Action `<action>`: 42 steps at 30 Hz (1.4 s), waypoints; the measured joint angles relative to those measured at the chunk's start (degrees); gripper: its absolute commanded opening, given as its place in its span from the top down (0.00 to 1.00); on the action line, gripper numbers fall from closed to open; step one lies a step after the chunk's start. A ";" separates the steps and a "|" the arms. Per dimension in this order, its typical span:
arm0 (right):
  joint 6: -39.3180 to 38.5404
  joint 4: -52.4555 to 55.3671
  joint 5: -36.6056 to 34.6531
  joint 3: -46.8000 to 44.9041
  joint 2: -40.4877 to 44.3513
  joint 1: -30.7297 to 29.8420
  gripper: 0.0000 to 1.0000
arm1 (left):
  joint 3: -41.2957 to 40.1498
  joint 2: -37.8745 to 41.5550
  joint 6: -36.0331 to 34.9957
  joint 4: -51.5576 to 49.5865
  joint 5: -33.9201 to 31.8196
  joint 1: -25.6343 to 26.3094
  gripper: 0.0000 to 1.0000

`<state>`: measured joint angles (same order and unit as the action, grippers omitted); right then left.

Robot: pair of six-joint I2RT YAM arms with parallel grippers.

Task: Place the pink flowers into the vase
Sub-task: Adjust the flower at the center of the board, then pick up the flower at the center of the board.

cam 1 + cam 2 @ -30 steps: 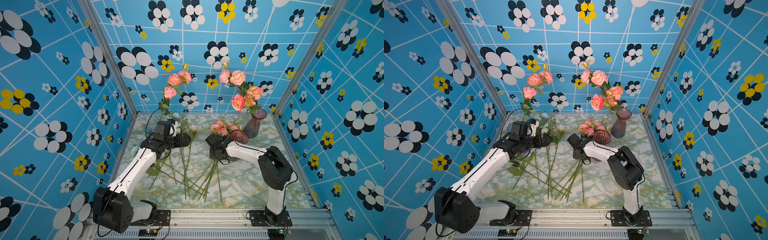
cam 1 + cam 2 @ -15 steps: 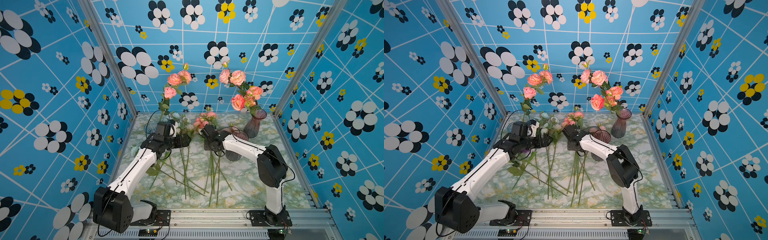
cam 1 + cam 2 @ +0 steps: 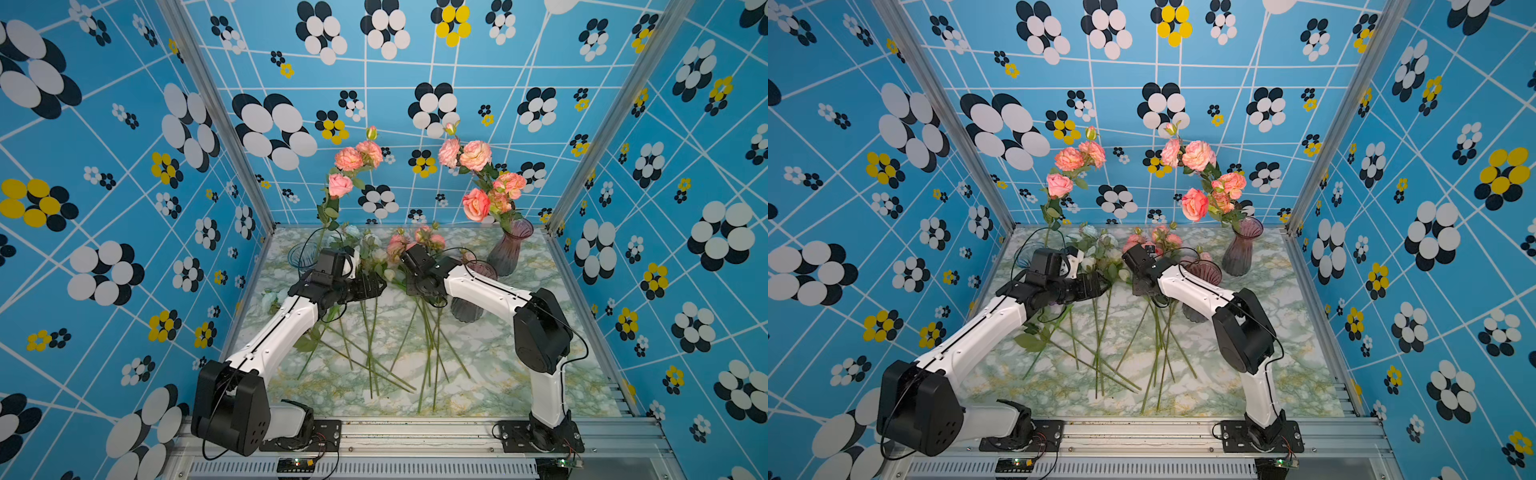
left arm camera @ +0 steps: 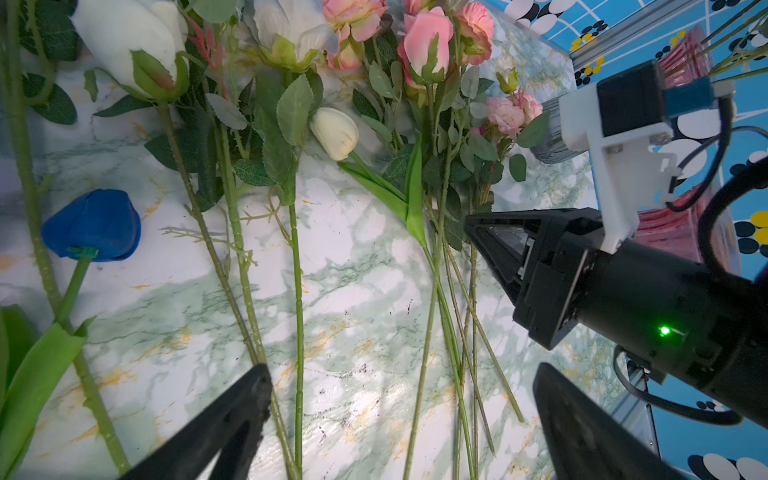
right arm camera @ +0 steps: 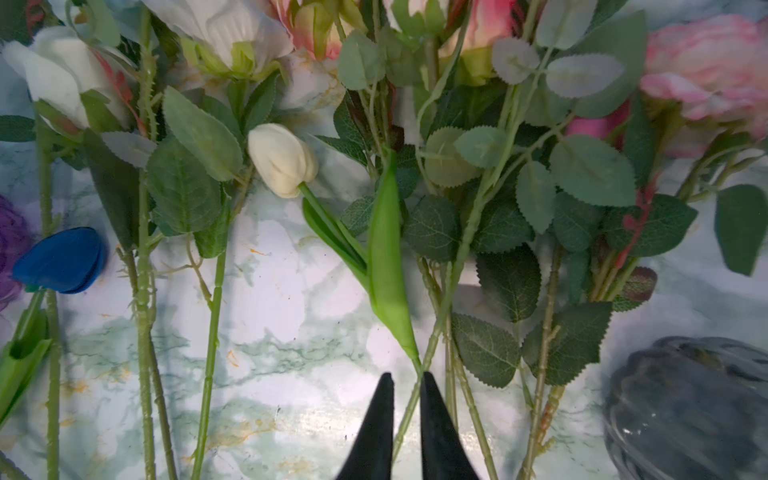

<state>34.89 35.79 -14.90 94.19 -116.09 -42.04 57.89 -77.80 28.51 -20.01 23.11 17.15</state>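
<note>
The right claw point(image 3: 417, 291) points down into the loose stems on the table point(image 3: 519, 374) in both top views, forearm reaching in low from a raised elbow; its jaws are hidden there. The loose pink flowers point(image 3: 432, 240) lie just behind it, blooms toward the back wall. A seemingly empty vase point(image 3: 467, 309) stands just beside the arm, and a far vase point(image 3: 509, 249) is already filled. The left claw point(image 3: 368, 286) hovers level over the white flowers point(image 3: 374, 251). The left wrist view shows its fingers point(image 4: 232, 415) wide apart, holding nothing. The right wrist view shows the right claw's tips nearly together, a thin stem point(image 5: 442, 316) crossing the slit; whether it is pinched I cannot tell. The step looks like picking up a pink stem. Next comes a firm pinch clear of the white tulip point(image 5: 282, 160), then a lift and tilt into the vase.
</note>
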 measured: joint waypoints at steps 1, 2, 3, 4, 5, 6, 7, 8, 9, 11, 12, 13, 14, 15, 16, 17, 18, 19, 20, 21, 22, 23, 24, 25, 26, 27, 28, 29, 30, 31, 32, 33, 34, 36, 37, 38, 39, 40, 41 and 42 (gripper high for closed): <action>-0.26 0.02 0.20 0.00 -0.33 0.11 0.73 | -0.31 -0.17 0.31 0.42 0.46 0.15 0.02; -0.42 -0.04 0.24 -0.24 -0.37 0.15 0.68 | -0.59 -0.48 0.50 0.81 1.01 0.52 0.02; -0.63 0.00 0.20 -0.57 -0.35 0.24 0.65 | -0.68 -0.90 0.57 0.83 1.20 1.01 0.03; -0.90 0.02 0.20 -0.87 -0.24 0.28 0.61 | -0.72 -1.55 0.57 0.85 1.57 1.79 0.03; -1.09 -0.02 0.15 -1.31 -0.15 0.42 0.58 | -0.72 -2.49 0.50 0.85 1.95 2.80 0.04; -1.36 -0.20 0.07 -2.08 0.15 0.48 0.56 | -0.72 -3.50 0.42 0.85 2.27 3.65 0.04; -1.51 -0.07 -0.15 -3.23 0.68 0.55 0.55 | -0.72 -4.96 0.39 0.83 2.73 4.57 0.06; -1.66 0.07 -0.33 -4.37 1.29 0.59 0.53 | -0.72 -6.62 0.39 0.81 3.17 5.38 0.07; -1.73 0.09 -0.46 -5.40 1.81 0.66 0.52 | -0.72 -8.11 0.42 0.79 3.41 5.97 0.07; -1.70 0.04 -0.72 -7.37 3.13 0.79 0.48 | -0.70 -11.91 0.42 0.79 3.98 7.32 0.08; -1.70 0.09 -0.74 -8.17 3.76 0.85 0.46 | -0.59 -13.49 0.42 0.74 4.00 7.87 0.08; -1.68 0.22 -0.87 -8.81 4.46 0.85 0.44 | -0.31 -15.10 0.39 0.72 4.11 8.50 0.10; -1.60 0.22 -1.01 -9.38 5.29 0.85 0.43 | 0.31 -16.81 0.37 0.70 4.15 9.18 0.10; -1.55 0.22 -1.14 -9.79 6.01 0.85 0.42 | 0.83 -18.01 0.35 0.72 4.13 9.68 0.11; -1.51 0.22 -1.31 -10.32 6.99 0.85 0.41 | 1.46 -19.23 0.17 0.76 4.11 10.16 0.13; -1.53 0.24 -1.49 -10.78 7.93 0.85 0.40 | 2.03 -20.22 0.11 0.79 4.11 10.60 0.15; -1.55 0.22 -1.60 -11.10 8.70 0.85 0.39 | 2.47 -20.92 -0.13 0.81 4.09 10.80 0.17; -1.55 0.26 -1.81 -11.37 9.57 0.85 0.38 | 3.08 -21.75 -0.35 0.76 3.96 11.15 0.17; -1.60 0.13 -2.05 -11.63 10.32 0.85 0.37 | 3.78 -22.53 -0.79 0.72 3.63 11.43 0.17; -1.62 0.07 -2.27 -11.85 10.91 0.85 0.37 | 4.46 -23.21 -1.14 0.70 3.26 11.74 0.17; -1.62 0.00 -2.47 -12.15 11.56 0.85 0.36 | 5.38 -24.09 -1.40 0.59 2.93 12.20 0.18; -1.60 0.00 -2.60 -12.37 11.98 0.85 0.35 | 6.38 -25.03 -1.75 0.52 2.54 12.76 0.19; -1.66 -0.17 -2.60 -12.63 12.41 0.85 0.35 | 7.26 -25.94 -2.10 0.55 2.12 13.33 0.20; -1.66 -0.33 -2.62 -12.92 12.74 0.85 0.35 | 7.98 -26.80 -2.32 0.55 1.68 13.84 0.22; -1.68 -0.39 -2.60 -13.16 12.98 0.85 0.35 | 8.63 -27.61 -2.69 0.42 1.16 14.32 0.25; -1.68 -0.42 -2.62 -13.27 13.09 0.85 0.34 | 9.29 -28.55 -3.06 0.31 0.63 14.75 0.29; -1.68 -0.48 -2.60 -13.40 13.18 0.85 0.35 | 9.77 -29.31 -3.26 0.20 0.22 15.04 0.32; -1.68 -0.57 -2.62 -13.62 13.29 0.85 0.34 | 10.25 -30.21 -3.63 0.17 -0.28 15.32 0.36; -1.68 -0.66 -2.62 -13.90 13.40 0.85 0.34 | 10.54 -30.97 -4.00 0.11 -0.72 15.52 0.39; -1.70 -0.63 -2.62 -14.12 13.49 0.85 0.34 | 10.58 -31.45 -4.15 0.00 -1.09 15.58 0.43; -1.70 -0.63 -2.60 -14.32 13.53 0.85 0.34 | 10.67 -31.85 -4.31 -0.09 -1.27 15.58 0.48; -1.70 -0.72 -2.60 -14.53 13.62 0.85 0.34 | 10.82 -31.95 -4.50 -0.09 -1.79 15.56 0.53; -1.70 -0.74 -2.62 -14.73 13.70 0.85 0.34 | 10.88 -32.11 -4.57 -0.11 -2.01 15.56 0.58; -1.70 -0.79 -2.62 -14.97 13.75 0.85 0.34 | 11.04 -32.54 -4.76 -0.13 -2.32 15.56 0.72; -1.70 -0.81 -2.62 -14.99 13.75 0.85 0.34 | 11.19 -32.70 -4.72 -0.33 -2.51 15.56 0.77; -1.73 -0.83 -2.62 -14.99 13.77 0.85 0.34 | 11.30 -32.81 -4.79 -0.44 -2.62 15.56 0.82; -1.73 -0.85 -2.62 -14.99 13.81 0.85 0.34 | 11.41 -32.87 -4.81 -0.68 -2.71 15.56 0.86; -1.73 -0.85 -2.62 -14.99 13.84 0.85 0.34 | 11.52 -32.87 -4.76 -0.92 -2.80 15.56 0.88; -1.75 -0.85 -2.62 -14.99 13.84 0.85 0.34 | 11.65 -32.87 -5.09 -1.01 -2.84 15.56 0.91; -1.75 -0.85 -2.62 -14.99 13.86 0.85 0.34 | 11.85 -32.87 -5.49 -1.18 -2.80 15.56 0.93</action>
<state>33.15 34.94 -17.52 79.20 -102.24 -41.19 69.73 -110.67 23.03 -21.19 20.32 32.71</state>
